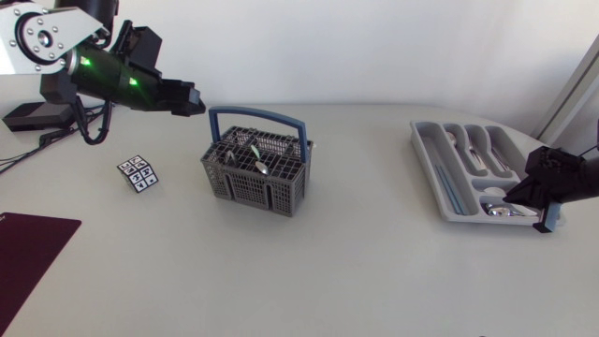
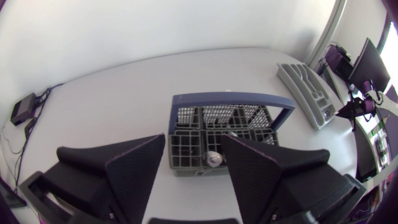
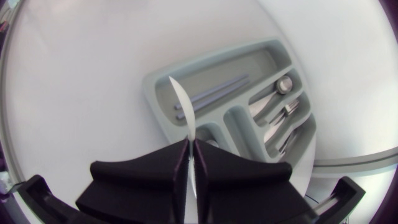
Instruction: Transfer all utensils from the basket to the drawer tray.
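The grey mesh basket (image 1: 255, 176) with a blue handle (image 1: 257, 115) stands mid-table and holds several utensils (image 1: 259, 157). My left gripper (image 1: 195, 100) hangs open above and to the left of it. In the left wrist view the basket (image 2: 217, 134) lies ahead between the open fingers (image 2: 134, 165) of my left gripper (image 2: 194, 143). The grey drawer tray (image 1: 432, 173) at the right holds cutlery (image 1: 473, 150). My right gripper (image 1: 520, 194) is at the tray's near right corner. It (image 3: 191, 142) is shut on a white spoon (image 3: 183, 106) whose bowl points out over the tray (image 3: 163, 87).
A small black-and-white patterned cube (image 1: 138, 173) lies left of the basket. A dark red mat (image 1: 28, 253) covers the near left corner. A black box with cables (image 1: 33, 117) sits at the far left. In the tray lie two bluish sticks (image 3: 214, 93) and spoons and forks (image 3: 280, 109).
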You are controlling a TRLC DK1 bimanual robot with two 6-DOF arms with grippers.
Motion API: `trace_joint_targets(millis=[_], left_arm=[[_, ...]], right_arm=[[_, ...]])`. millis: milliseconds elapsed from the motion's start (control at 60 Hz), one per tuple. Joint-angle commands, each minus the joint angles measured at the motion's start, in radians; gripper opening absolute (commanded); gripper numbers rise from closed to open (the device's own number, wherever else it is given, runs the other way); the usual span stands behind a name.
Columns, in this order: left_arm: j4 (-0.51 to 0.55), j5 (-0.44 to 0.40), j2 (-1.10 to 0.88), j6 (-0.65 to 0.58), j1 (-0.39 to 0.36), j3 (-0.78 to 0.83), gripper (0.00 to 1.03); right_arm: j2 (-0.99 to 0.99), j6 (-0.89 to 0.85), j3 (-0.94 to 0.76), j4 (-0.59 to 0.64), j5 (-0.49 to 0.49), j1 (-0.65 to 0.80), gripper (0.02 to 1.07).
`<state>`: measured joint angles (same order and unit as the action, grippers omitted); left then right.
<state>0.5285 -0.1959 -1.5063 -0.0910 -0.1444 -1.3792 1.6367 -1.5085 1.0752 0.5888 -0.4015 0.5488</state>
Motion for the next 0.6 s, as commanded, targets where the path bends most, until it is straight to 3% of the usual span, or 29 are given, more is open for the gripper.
trace_joint_targets(millis=[0,300,533,583], left_arm=[[-0.022,0.006,-0.023,-0.027,0.037,0.042,0.64],[-0.079,-0.028,-0.095,-0.061,0.144,0.081,0.64],[-0.097,-0.063,-0.158,-0.072,0.203,0.083,0.64],[-0.105,-0.066,-0.164,-0.072,0.206,0.088,0.64]], right_arm=[[0.057,-0.070,0.022,-0.029,0.023,0.016,0.08],[0.143,-0.113,0.011,-0.236,0.099,0.042,0.08],[0.195,-0.130,0.028,-0.268,0.145,0.066,0.08],[0.196,-0.127,0.014,-0.297,0.164,0.066,0.15]])
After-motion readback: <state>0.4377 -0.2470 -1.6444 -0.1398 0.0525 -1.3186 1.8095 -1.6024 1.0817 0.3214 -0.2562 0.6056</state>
